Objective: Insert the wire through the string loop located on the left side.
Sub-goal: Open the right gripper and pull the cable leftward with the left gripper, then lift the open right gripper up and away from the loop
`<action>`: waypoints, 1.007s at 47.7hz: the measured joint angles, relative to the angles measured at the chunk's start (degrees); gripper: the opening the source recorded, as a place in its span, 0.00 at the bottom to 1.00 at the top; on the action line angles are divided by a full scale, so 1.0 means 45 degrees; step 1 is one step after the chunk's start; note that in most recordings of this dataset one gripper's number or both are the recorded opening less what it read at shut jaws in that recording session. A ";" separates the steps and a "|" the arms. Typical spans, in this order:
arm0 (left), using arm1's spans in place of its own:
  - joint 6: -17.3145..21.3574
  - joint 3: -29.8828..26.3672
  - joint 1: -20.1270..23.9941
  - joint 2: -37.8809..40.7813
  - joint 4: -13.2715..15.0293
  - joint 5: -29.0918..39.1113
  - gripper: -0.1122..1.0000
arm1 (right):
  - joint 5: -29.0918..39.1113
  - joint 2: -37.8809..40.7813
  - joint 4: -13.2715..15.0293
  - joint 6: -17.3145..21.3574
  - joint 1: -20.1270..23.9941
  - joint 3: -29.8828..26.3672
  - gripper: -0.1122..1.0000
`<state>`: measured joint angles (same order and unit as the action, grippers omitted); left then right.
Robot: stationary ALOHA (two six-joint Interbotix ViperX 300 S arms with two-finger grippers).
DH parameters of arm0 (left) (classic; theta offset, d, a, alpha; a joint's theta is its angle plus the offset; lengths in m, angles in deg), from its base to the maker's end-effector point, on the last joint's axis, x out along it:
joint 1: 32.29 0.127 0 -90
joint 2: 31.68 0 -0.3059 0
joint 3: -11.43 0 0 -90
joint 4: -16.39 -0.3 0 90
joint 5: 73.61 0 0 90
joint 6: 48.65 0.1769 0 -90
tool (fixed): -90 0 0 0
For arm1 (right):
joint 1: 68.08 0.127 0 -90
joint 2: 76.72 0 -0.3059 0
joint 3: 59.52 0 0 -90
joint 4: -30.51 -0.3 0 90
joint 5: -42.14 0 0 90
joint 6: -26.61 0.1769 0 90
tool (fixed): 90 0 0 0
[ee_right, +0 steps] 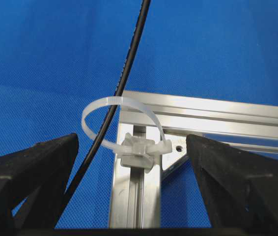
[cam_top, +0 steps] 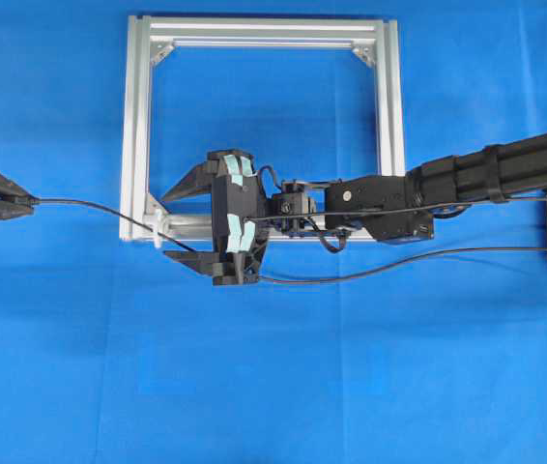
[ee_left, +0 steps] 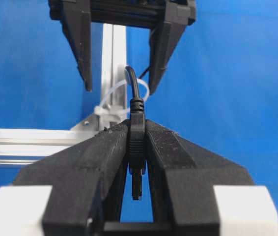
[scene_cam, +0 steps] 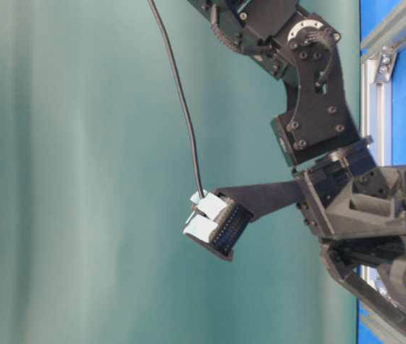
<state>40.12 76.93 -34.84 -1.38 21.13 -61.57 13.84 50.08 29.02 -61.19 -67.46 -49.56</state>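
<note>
Table [cam_top: 61,387]: covered in blue cloth, filling the overhead view.
Frame [cam_top: 385,116]: square silver aluminium frame lying flat at about 12 o'clock of the overhead view's centre.
Right end effector [cam_top: 179,223]: reaches in from 3 o'clock, fingers spread wide apart over the frame's 7 o'clock corner, gripping nothing; one finger lies inside the frame, the other just outside it.
Left end effector [ee_left: 137,162]: at the 9 o'clock edge overhead, fingers pressed together and clamped on the wire's plug.
Wire [cam_top: 109,207]: thin black cable running from the left end effector toward 3 o'clock, passing through the string loop, under the right end effector and on across the table.
String loop [ee_right: 122,125]: small whitish loop standing up at the frame's corner, between the right fingers; the wire goes through it.
</note>
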 measured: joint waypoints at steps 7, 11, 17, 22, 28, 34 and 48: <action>0.0000 0.0020 0.0059 0.0000 0.0000 -0.0020 0.17 | 0.0000 0.0000 0.0000 0.0000 0.0000 -0.0020 0.96; 0.0000 0.0020 0.0059 0.0000 -0.0020 -0.0039 0.20 | 0.0000 0.0000 0.0000 0.0000 0.0000 -0.0020 0.96; 0.0000 0.0020 0.0078 -0.0020 -0.0020 -0.0078 0.50 | 0.0000 0.0000 0.0000 0.0000 0.0000 0.0000 0.96; 0.0000 0.0020 0.0078 0.0000 0.0000 -0.0078 0.78 | 0.0000 0.0000 0.0000 0.0000 -0.0020 -0.0020 0.96; 0.0000 0.0020 0.0078 -0.0020 0.0000 -0.0078 0.92 | 0.0000 -0.0020 0.0000 0.0000 0.0000 0.0000 0.96; 0.0000 0.0020 0.0059 0.0000 -0.0020 -0.0078 0.88 | 0.0000 -0.0020 0.0000 0.0000 0.0000 -0.0020 0.96; 0.0000 0.0020 0.0078 0.0000 0.0000 -0.0078 0.89 | 0.0625 -0.1230 0.0000 0.0000 0.0000 0.0098 0.96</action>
<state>40.12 77.02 -34.49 -1.38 21.13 -61.92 16.66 44.54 29.02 -61.19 -67.46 -49.12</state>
